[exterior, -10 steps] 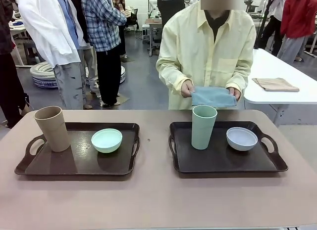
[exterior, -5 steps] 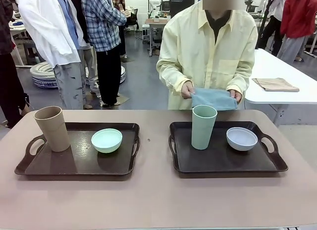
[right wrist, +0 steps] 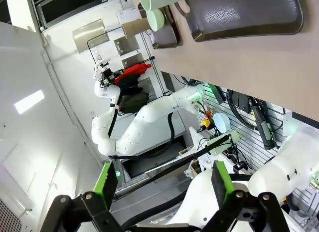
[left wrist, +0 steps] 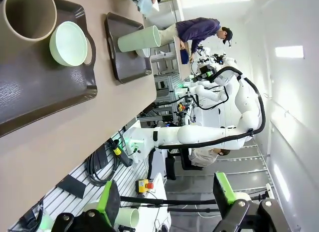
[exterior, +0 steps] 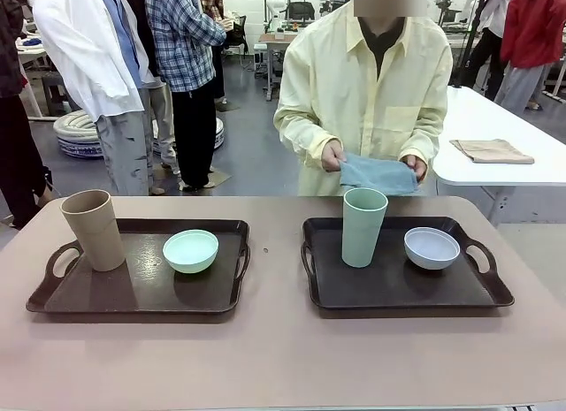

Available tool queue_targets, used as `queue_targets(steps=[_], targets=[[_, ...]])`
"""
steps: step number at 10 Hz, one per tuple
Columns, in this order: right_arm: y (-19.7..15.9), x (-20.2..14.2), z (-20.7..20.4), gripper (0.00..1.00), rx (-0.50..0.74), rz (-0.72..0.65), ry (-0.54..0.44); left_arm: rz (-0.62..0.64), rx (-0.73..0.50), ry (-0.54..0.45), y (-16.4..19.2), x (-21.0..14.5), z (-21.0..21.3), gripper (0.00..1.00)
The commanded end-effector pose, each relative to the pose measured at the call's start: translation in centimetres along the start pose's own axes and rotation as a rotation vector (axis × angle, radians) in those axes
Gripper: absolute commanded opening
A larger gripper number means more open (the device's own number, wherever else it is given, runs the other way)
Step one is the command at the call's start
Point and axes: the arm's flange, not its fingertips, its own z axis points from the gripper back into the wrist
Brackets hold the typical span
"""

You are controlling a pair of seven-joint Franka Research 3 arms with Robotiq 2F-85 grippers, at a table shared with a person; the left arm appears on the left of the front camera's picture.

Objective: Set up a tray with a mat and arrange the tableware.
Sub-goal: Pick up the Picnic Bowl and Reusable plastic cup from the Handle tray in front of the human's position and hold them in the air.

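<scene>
Tableware is shown on two trays on the table (exterior: pixel 283 358): tan-brown tumbler (exterior: pixel 94 229) and mint green bowl (exterior: pixel 190 250) on the left tray (exterior: pixel 133 307), pale green tumbler (exterior: pixel 363 226) and whitish-lavender bowl (exterior: pixel 432 247) on the right tray (exterior: pixel 398 298). The mat (exterior: pixel 378 174), apparently folded blue fabric, is held in the person's hands (exterior: pixel 333 156) and not yet laid; left pincer (left wrist: pixel 165 192) and right pincer (right wrist: pixel 163 177) are spread wide, empty

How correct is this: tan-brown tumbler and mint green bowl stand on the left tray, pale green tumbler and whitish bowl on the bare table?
One error: the front view shows the tall pale green tumbler and small whitish-lavender bowl on the right dark brown tray, not the table.
</scene>
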Motion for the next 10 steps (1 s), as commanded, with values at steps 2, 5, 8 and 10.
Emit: queue_targets(steps=[2, 5, 8, 10], targets=[[0.06, -0.13, 0.13, 1.0, 0.001, 0.016, 0.011, -0.013, -0.017, -0.01, 0.03, -0.18, -0.04, 1.0], [0.06, -0.13, 0.13, 1.0, 0.001, 0.016, 0.011, -0.013, -0.017, -0.01, 0.03, -0.18, -0.04, 1.0], [0.06, -0.13, 0.13, 1.0, 0.001, 0.016, 0.011, -0.013, -0.017, -0.01, 0.03, -0.18, -0.04, 1.0], [0.06, -0.13, 0.13, 1.0, 0.001, 0.016, 0.011, -0.013, -0.017, -0.01, 0.03, -0.18, -0.04, 1.0]])
